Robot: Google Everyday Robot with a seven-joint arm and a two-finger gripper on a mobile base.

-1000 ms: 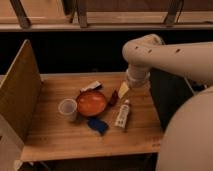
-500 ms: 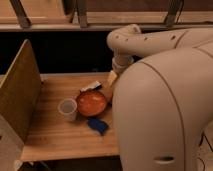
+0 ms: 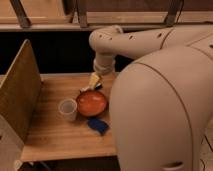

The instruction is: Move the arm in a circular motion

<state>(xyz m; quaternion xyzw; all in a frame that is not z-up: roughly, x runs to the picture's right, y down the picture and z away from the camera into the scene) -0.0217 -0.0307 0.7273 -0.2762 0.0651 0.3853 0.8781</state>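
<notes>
A wooden counter (image 3: 55, 132) holds, from left, a clear plastic cup (image 3: 67, 108), an orange bowl (image 3: 92, 102) and a blue item (image 3: 98, 125). The end effector (image 3: 94, 80) hangs well above the counter, with clearance for swinging lower. The cream arm (image 3: 150, 75) fills the right side.

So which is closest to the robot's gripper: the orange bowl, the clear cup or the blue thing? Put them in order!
The gripper hangs over the back of the wooden table, at the end of the arm.
1. Orange bowl: well below the gripper, nearest.
2. Clear cup: left of the bowl.
3. Blue thing: toward the table's front edge, farthest.
</notes>
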